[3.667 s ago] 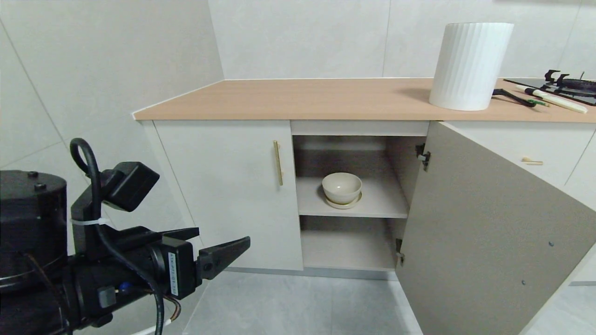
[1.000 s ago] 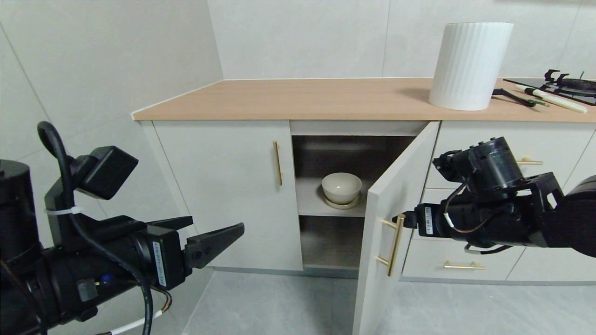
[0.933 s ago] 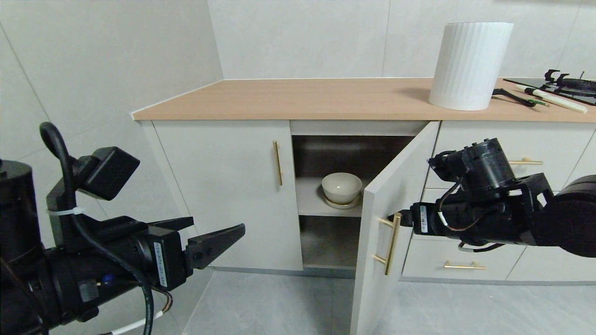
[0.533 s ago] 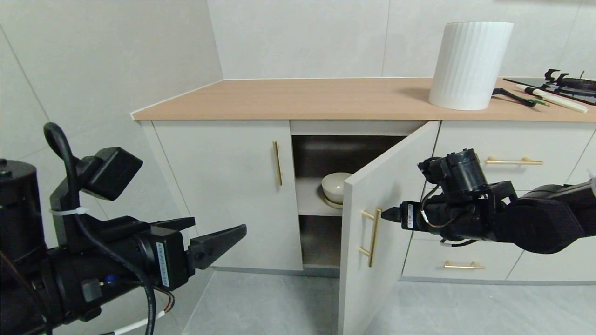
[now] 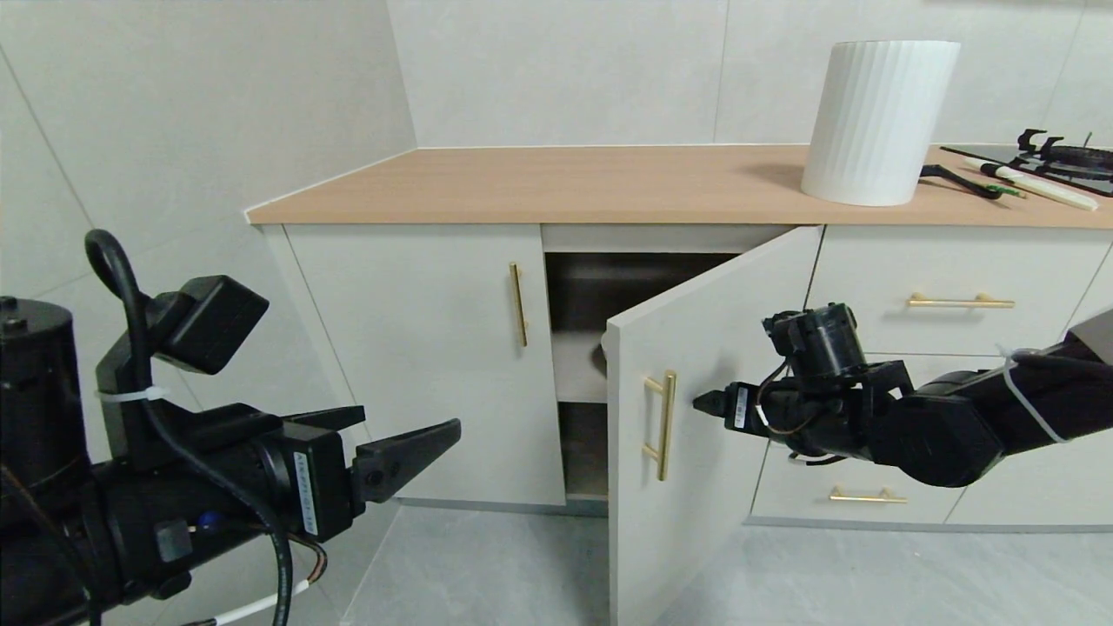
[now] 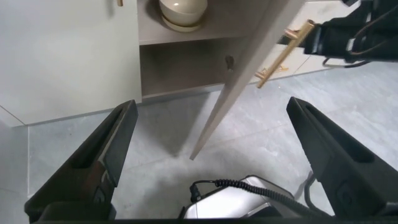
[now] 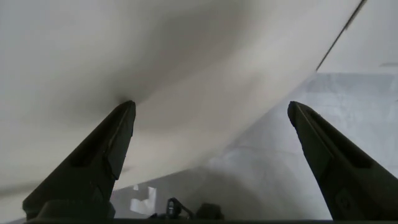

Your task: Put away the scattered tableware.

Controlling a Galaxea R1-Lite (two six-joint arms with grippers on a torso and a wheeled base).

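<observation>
A cream bowl (image 6: 182, 7) sits on a small plate (image 6: 181, 25) on the middle shelf of the cabinet, half hidden behind the right door (image 5: 696, 330). That door stands partly ajar, its gold handle (image 5: 663, 424) facing outward. My right gripper (image 5: 703, 402) is at the door's outer face just beside the handle, open, nothing held; the door panel (image 7: 186, 56) is close in front of its fingers (image 7: 99, 162). My left gripper (image 5: 410, 419) hangs open and empty low at the left, above the floor, away from the cabinet.
The left cabinet door (image 5: 417, 348) is shut. A tall white ribbed canister (image 5: 878, 122) stands on the wooden countertop (image 5: 565, 183), with utensils (image 5: 1030, 185) and a stove (image 5: 1069, 156) at the far right. Drawers (image 5: 956, 300) lie behind my right arm. Grey floor (image 5: 504, 565) below.
The right door has swung from wide open to about half open, with my right gripper moving left against it. The bowl has slipped behind the door in the head view. The left arm barely moved.
</observation>
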